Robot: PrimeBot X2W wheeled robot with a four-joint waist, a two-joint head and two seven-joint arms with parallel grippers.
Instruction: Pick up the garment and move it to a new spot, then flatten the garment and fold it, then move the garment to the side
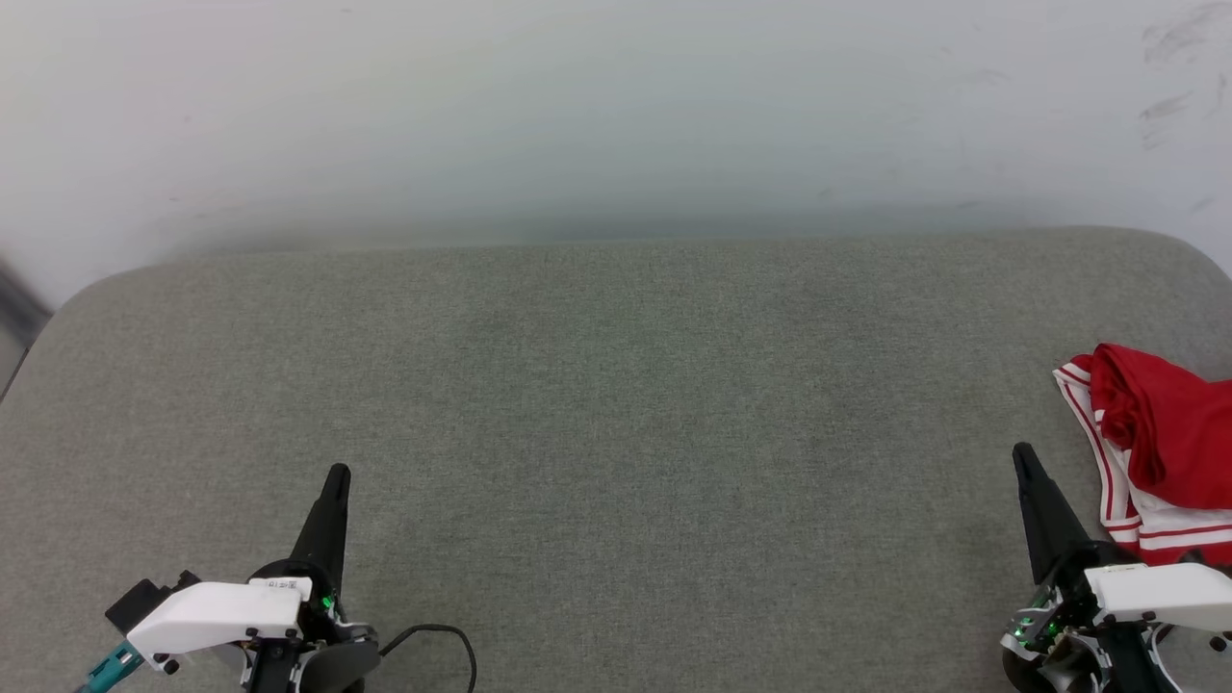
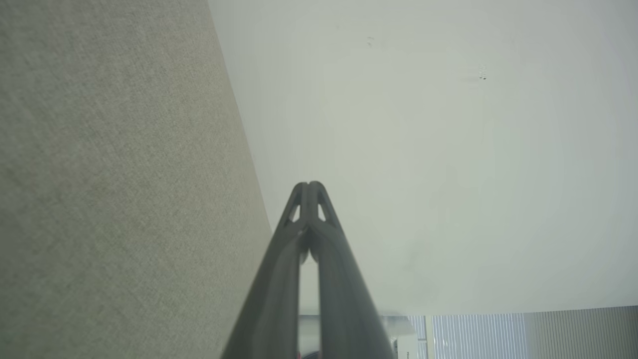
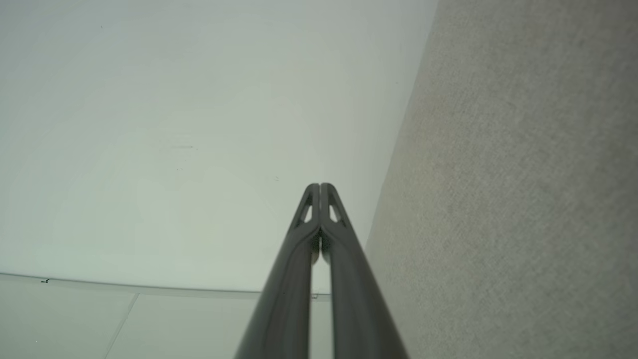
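Note:
The garment (image 1: 1160, 438), a red jersey with white, red-striped trim, lies bunched at the far right edge of the grey cushioned surface (image 1: 616, 404), cut off by the head view's border; its lettering is hidden. My right gripper (image 1: 1023, 457) is at the lower right, just left of the garment, fingers pressed together and holding nothing; in the right wrist view the right gripper (image 3: 320, 187) is shut against the wall. My left gripper (image 1: 338, 474) rests at the lower left, far from the garment, and in the left wrist view the left gripper (image 2: 309, 185) is shut and empty too.
A pale wall (image 1: 616, 115) rises behind the cushion's rounded far edge. A thin black cable (image 1: 452, 637) loops on the fabric beside my left wrist. The cushion's left corner (image 1: 58, 318) curves away toward a dark gap.

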